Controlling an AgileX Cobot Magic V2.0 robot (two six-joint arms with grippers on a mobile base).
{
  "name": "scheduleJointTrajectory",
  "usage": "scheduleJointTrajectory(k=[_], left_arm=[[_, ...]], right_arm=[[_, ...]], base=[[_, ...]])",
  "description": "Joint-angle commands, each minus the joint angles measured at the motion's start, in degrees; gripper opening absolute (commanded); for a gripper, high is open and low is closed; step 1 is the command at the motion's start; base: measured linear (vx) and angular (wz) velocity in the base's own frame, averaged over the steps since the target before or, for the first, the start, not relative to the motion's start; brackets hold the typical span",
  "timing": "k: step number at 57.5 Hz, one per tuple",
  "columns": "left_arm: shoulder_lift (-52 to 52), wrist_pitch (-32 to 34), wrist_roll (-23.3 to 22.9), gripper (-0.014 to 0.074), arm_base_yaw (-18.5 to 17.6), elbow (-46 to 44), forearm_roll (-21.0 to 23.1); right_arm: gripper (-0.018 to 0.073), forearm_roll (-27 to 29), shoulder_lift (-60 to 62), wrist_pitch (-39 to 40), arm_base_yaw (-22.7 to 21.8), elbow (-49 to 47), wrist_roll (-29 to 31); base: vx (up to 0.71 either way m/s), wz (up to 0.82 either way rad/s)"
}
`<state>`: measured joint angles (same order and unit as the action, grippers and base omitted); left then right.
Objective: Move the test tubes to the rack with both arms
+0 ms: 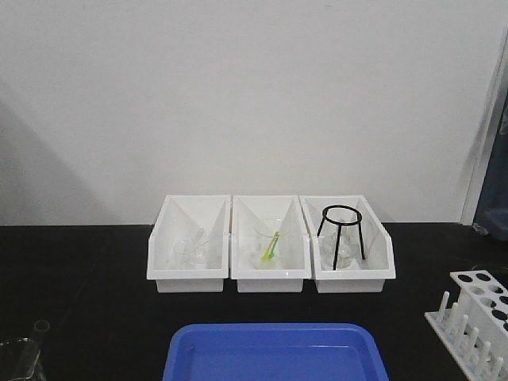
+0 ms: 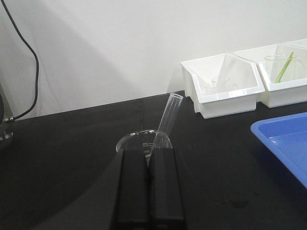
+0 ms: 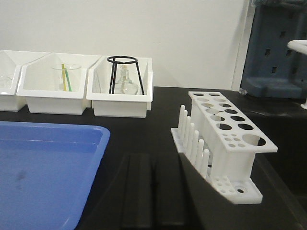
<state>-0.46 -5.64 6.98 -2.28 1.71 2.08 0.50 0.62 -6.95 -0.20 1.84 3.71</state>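
In the left wrist view a clear test tube leans in a glass beaker on the black table. My left gripper sits just in front of that beaker, its jaws together with nothing between them. The front view shows the same tube's rim at the bottom left. The white rack stands to the right of my right gripper, which is shut and empty low over the table. No tubes stand in the rack. Neither arm shows in the front view.
Three white bins line the back; the right one holds a black tripod ring, the middle one a beaker with a yellow-green rod. A blue tray lies at the front centre. A blue-grey unit stands behind the rack.
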Motion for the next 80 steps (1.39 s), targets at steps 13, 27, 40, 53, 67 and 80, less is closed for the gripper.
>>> scheduleJointTrajectory(k=[13, 27, 40, 53, 67, 80], left_arm=[[0.75, 9.01, -0.3, -0.002, 0.04, 1.4, 0.57], [2.99, 13.13, -10.7, -0.002, 0.04, -10.26, 0.54], [19.64, 6.89, -10.58, -0.002, 0.04, -32.38, 0.54], [36.02, 5.27, -10.58, -0.002, 0.04, -43.61, 0.54], [43.11, 9.41, -10.62, -0.002, 0.04, -44.25, 0.54], [44.97, 6.49, 0.02, 0.0055, -0.01, -44.25, -0.01]], right_arm=[[-0.0008, -0.08, 0.43, 10.38, 0.02, 0.55, 0.21], [-0.0008, 0.08, -1.51, 10.79, 0.02, -9.39, 0.0], [-0.0008, -0.5, -17.96, 5.28, 0.02, -29.73, 0.87], [-0.0008, -0.12, -36.68, 5.06, 0.02, -44.5, 0.87], [-0.0008, -0.06, -47.2, 5.34, 0.02, -47.65, 0.22], [-0.0008, -0.06, -49.61, 4.36, 0.02, -47.65, 0.22]], base=[[0.0, 0.0], [0.0, 0.0], [0.0, 0.0], [0.0, 0.0], [0.0, 0.0], [0.0, 0.0]])
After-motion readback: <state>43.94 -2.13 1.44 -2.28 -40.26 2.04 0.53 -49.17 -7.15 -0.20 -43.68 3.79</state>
